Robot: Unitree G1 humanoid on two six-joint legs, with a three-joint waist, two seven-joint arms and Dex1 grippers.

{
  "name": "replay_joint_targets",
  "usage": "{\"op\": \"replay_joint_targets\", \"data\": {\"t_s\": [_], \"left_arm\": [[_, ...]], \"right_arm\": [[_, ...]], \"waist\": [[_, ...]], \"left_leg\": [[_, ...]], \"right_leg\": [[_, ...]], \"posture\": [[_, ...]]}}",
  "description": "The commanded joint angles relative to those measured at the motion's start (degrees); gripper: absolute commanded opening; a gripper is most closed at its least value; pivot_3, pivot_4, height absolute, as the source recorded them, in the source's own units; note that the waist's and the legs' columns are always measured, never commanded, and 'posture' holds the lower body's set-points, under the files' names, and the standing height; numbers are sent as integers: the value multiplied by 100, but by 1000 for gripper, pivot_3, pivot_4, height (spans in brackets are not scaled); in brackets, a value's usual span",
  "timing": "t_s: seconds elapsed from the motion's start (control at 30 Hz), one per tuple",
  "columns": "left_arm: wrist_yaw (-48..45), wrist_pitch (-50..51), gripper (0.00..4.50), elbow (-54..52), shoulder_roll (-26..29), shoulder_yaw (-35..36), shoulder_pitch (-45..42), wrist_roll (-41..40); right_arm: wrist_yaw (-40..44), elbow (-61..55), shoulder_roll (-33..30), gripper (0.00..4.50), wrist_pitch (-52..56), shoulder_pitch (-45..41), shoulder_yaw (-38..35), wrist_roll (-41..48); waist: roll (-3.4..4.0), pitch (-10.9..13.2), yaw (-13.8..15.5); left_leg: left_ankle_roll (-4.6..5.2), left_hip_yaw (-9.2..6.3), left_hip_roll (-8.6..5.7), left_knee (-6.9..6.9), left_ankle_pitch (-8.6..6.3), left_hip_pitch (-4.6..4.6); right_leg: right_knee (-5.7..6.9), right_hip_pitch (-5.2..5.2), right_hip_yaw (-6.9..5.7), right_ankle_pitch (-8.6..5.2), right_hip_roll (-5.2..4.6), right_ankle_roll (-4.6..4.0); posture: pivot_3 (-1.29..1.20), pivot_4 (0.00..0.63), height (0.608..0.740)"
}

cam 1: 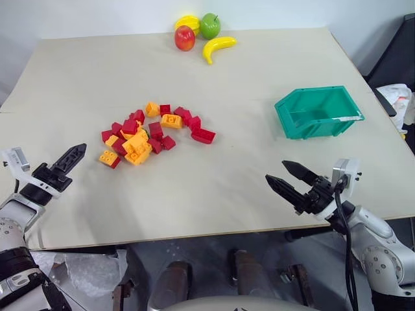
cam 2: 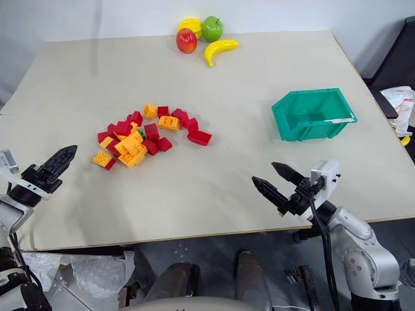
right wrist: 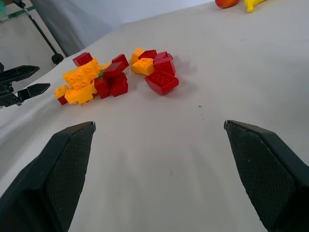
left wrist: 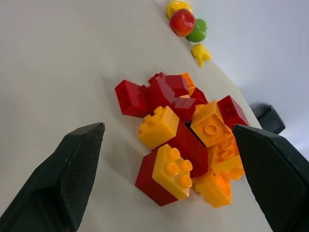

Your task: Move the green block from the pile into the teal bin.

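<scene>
The pile (cam 1: 146,133) of red and orange-yellow studded bricks lies left of the table's middle. In the right wrist view a thin sliver of green, the green block (right wrist: 102,73), peeks out between a red and a yellow brick; the rest of it is hidden. The teal bin (cam 1: 305,128) stands at the right, on its own. My left gripper (cam 1: 76,155) hovers open, left of the pile and pointing at it, and the nearest bricks (left wrist: 169,169) sit between its fingers' line of sight. At the front right my right gripper (cam 1: 275,170) is open, holds nothing and points toward the pile.
Toy fruit (cam 1: 201,32), a red apple, a green apple and bananas, sits at the table's far edge. The table's front edge (cam 1: 194,236) runs behind both grippers' fingers. A dark chair and a white bag (cam 1: 399,97) stand off the right side.
</scene>
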Motion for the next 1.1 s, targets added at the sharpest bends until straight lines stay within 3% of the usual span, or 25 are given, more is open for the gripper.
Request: {"op": "replay_joint_targets", "data": {"t_s": [0.03,0.4,0.8,1.1], "left_arm": [[-122,-466,4500,-225,48,-98,46,240],[-233,-1355,4500,-438,291,-549,-46,926],[-2041,-3166,4500,410,1030,-1560,-352,2044],[-2971,-4862,1829,1467,1205,-2049,-945,2698]], "right_arm": [[98,-203,-114,4476,-84,-61,-11,-99],[433,-496,-462,4476,-154,-639,461,-522],[1049,-458,-1174,4476,-226,-1455,881,-1189],[1316,-311,-1174,4500,-136,-2244,1249,-1362]], "waist": [[0,0,-3],[0,1,-1],[4,3,-9],[9,10,-4]], "left_leg": [[0,0,0,0,0,0],[0,0,0,-1,-1,-2],[4,1,1,-4,-3,-6],[12,2,1,2,-9,-16]], "right_leg": [[0,0,0,0,0,0],[-8,0,-2,0,0,0],[-18,0,-7,0,1,0],[-27,-3,-16,1,0,1]], "posture": [[0,150,740],[0,150,740],[0,150,740],[0,150,740]]}}
